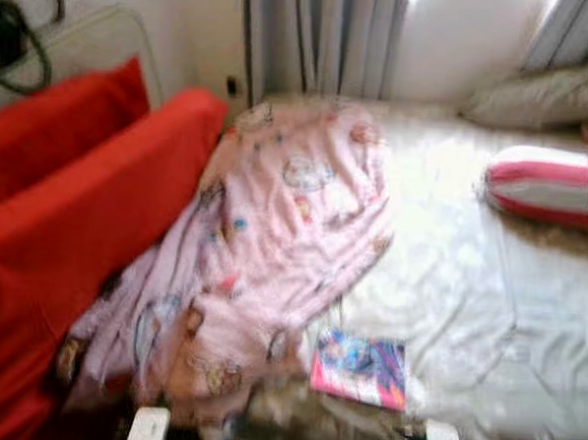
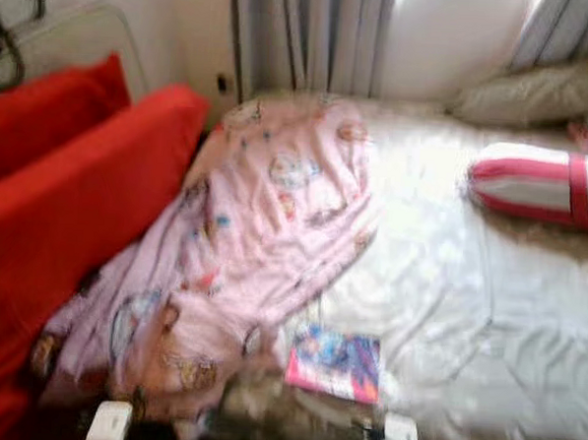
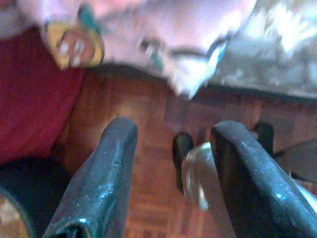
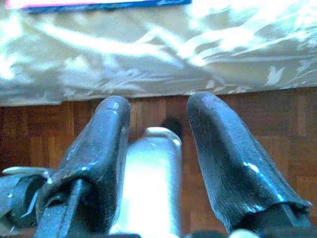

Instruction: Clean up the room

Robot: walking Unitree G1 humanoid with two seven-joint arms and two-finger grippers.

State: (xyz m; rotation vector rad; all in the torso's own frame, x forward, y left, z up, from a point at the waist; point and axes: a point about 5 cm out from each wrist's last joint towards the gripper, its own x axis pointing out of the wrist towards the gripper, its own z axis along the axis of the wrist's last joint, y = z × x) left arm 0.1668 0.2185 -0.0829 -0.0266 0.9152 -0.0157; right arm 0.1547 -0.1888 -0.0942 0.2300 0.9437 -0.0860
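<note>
A bed (image 1: pixel 438 287) with a pale, shiny cover lies ahead, seen through some blur. A pink blanket (image 1: pixel 263 238) printed with cartoon figures is heaped across the bed's left half, its lower end drooping over the near edge beside a red sofa (image 1: pixel 77 219). A colourful book (image 1: pixel 360 369) lies flat near the foot edge of the bed, just right of the blanket's lower end. Farther back on the right rest a red-and-white striped bolster (image 1: pixel 547 186) and a beige pillow (image 1: pixel 547 95) near the grey curtains (image 1: pixel 323 39). The left claw (image 3: pixel 173 163) hangs over the wooden floor (image 3: pixel 148 119) below the blanket's hanging edge, fingers spread apart and holding nothing. The right claw (image 4: pixel 156 144) hangs low by the bed's edge, also parted and empty.
</note>
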